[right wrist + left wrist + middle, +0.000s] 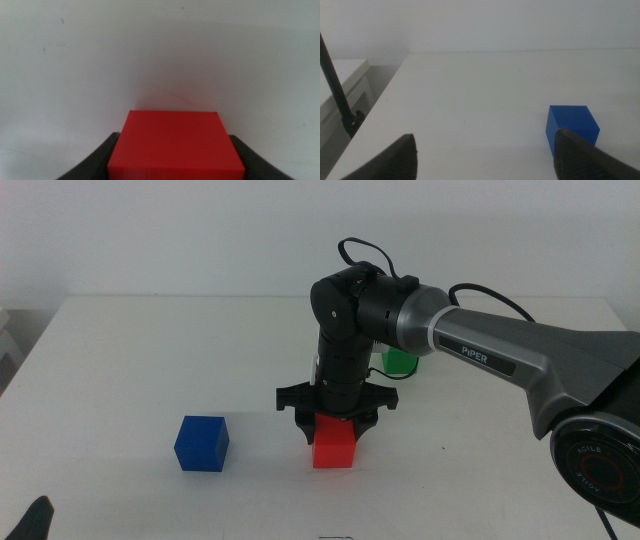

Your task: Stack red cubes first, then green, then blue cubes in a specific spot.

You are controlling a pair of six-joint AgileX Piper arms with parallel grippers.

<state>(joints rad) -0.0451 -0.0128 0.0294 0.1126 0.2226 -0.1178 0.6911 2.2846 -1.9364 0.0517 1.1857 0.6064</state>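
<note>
We are seeing the right gripper [335, 423] coming straight down onto the red cube [333, 443], its two jaws hugging the cube's sides as it is sitting on the white table [150, 360]. The blue cube [202, 443] is sitting to the red cube's left, well apart. The green cube [401, 361] is peeking out behind the arm. The left gripper [485, 150] is waiting near the blue cube with jaws spread wide

Middle view: high, forward-down over white table [150, 360]; left wrist view: low, distant, sharing small matte dark-blue cube [202, 442] [571, 126]; right wrist view: close above small matte bright-red cube [176, 145] [334, 442].
</note>
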